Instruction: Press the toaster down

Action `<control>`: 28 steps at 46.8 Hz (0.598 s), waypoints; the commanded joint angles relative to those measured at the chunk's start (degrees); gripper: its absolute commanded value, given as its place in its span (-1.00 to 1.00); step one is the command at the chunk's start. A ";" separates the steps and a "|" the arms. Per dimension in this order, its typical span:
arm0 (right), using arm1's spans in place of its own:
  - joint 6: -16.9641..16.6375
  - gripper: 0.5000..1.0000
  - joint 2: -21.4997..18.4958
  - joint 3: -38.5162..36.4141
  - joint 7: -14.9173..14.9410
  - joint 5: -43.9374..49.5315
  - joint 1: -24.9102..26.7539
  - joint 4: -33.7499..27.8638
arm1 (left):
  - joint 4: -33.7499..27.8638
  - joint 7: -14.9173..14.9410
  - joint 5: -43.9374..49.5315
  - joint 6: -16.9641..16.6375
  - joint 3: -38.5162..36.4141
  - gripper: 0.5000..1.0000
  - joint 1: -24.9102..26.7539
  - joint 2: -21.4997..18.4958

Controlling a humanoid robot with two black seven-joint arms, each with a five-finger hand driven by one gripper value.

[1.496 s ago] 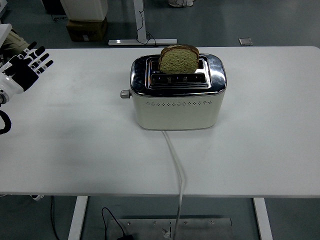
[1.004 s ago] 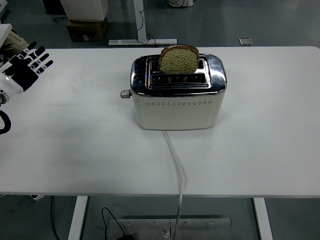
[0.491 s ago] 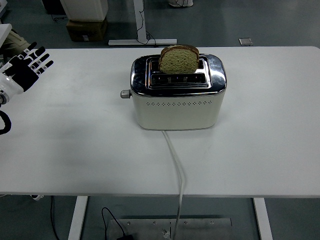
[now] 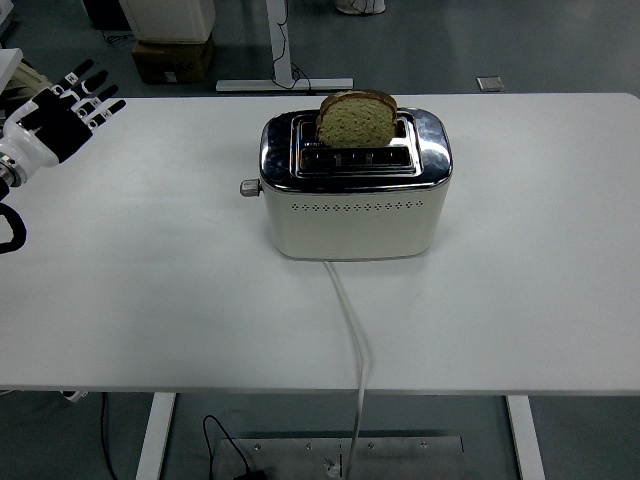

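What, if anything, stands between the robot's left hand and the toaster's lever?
Nothing visible does. Only bare white table lies between the open left hand and the small grey lever on the cream and chrome toaster.

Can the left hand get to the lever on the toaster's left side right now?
Probably yes. The left hand is open at the table's left edge, and only bare table lies between it and the lever on the toaster.

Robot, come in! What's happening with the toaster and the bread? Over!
Left hand open, far left of table. Cream-and-chrome toaster untouched, side lever not pressed, brown bread slice sticking up. Nothing in the way.
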State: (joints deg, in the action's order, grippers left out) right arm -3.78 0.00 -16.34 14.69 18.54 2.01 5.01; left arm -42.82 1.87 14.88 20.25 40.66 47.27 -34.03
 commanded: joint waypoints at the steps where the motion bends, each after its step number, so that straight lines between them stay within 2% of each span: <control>1: 0.00 0.99 0.00 -0.01 -0.02 0.01 0.01 0.00 | -6.65 0.16 -1.16 -2.84 -0.14 1.00 -0.34 -2.08; 5: 0.00 0.99 0.00 -0.01 -0.02 0.01 0.01 0.00 | -13.07 0.42 -4.06 -4.68 -0.23 1.00 -0.34 -4.98; 10: 0.00 0.99 0.00 -0.01 -0.02 0.01 0.01 0.09 | -19.14 0.77 -8.80 -5.30 -1.20 1.00 0.19 -8.50; 17: 0.00 0.99 0.00 -0.10 -0.02 0.01 0.01 0.09 | -24.67 4.72 -13.90 -4.87 -3.48 1.00 2.65 -12.54; 21: 0.00 0.99 0.00 -0.01 -0.02 0.01 0.01 0.09 | -26.87 6.48 -16.28 -4.60 -6.64 1.00 5.37 -14.74; 24: 0.00 0.99 0.00 -0.01 -0.02 -0.08 0.01 0.01 | -28.11 6.75 -18.12 -4.34 -9.72 1.00 8.36 -15.80; 28: 0.00 0.99 0.00 -0.01 -0.02 -0.08 0.01 0.00 | -29.60 7.01 -20.93 -2.15 -14.72 1.00 13.01 -16.15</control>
State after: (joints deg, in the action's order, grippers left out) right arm -3.78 0.00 -16.36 14.67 18.52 2.02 5.05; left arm -71.46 8.71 -4.17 16.44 29.20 57.18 -49.98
